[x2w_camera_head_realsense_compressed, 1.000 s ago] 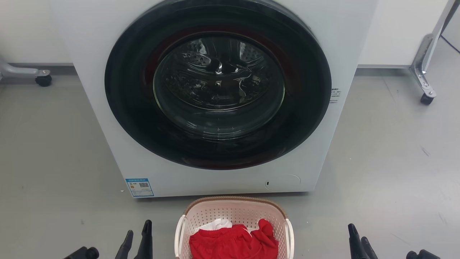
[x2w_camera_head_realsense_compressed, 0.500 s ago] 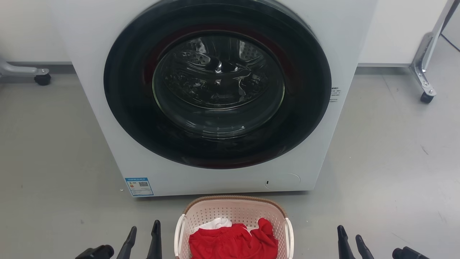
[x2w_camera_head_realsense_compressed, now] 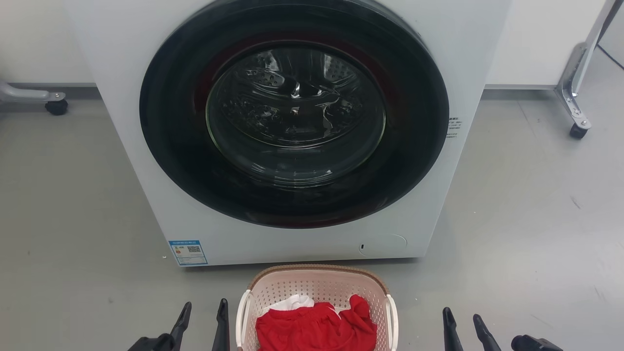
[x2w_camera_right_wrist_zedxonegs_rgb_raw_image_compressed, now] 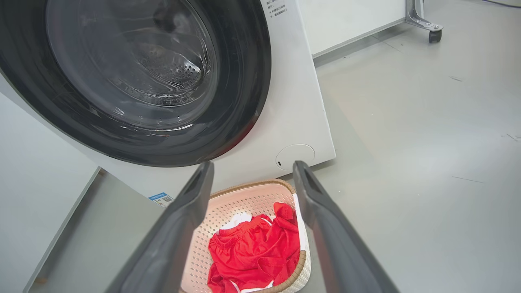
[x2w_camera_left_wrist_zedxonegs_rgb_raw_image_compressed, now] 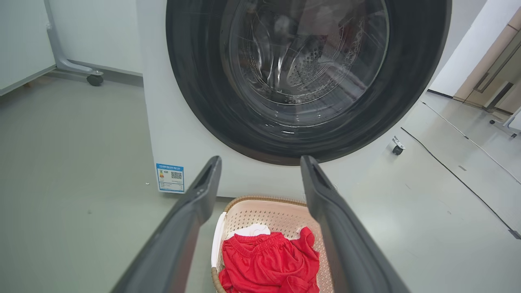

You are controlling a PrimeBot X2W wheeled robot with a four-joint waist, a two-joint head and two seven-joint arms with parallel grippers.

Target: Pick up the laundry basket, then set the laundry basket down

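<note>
Left gripper [x2w_camera_head_realsense_compressed: 204, 312] and right gripper [x2w_camera_head_realsense_compressed: 461, 317] have been brought inward toward the laundry basket [x2w_camera_head_realsense_compressed: 317, 287] since a second ago. A white front-loading washing machine [x2w_camera_head_realsense_compressed: 295, 117] with a dark round door is seen across the upper centre of the head view. The laundry basket is set on the grey floor [x2w_camera_head_realsense_compressed: 526, 219] just before it, at bottom centre, with a red garment [x2w_camera_head_realsense_compressed: 317, 329] and a white cloth [x2w_camera_head_realsense_compressed: 292, 303] inside. Each gripper is held near one side of the basket, not touching it, jaws spread apart with nothing gripped.

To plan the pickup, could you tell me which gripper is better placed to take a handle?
Left: the left gripper, open, sits close beside a handle of the laundry basket; the right gripper stands farther off.
</note>
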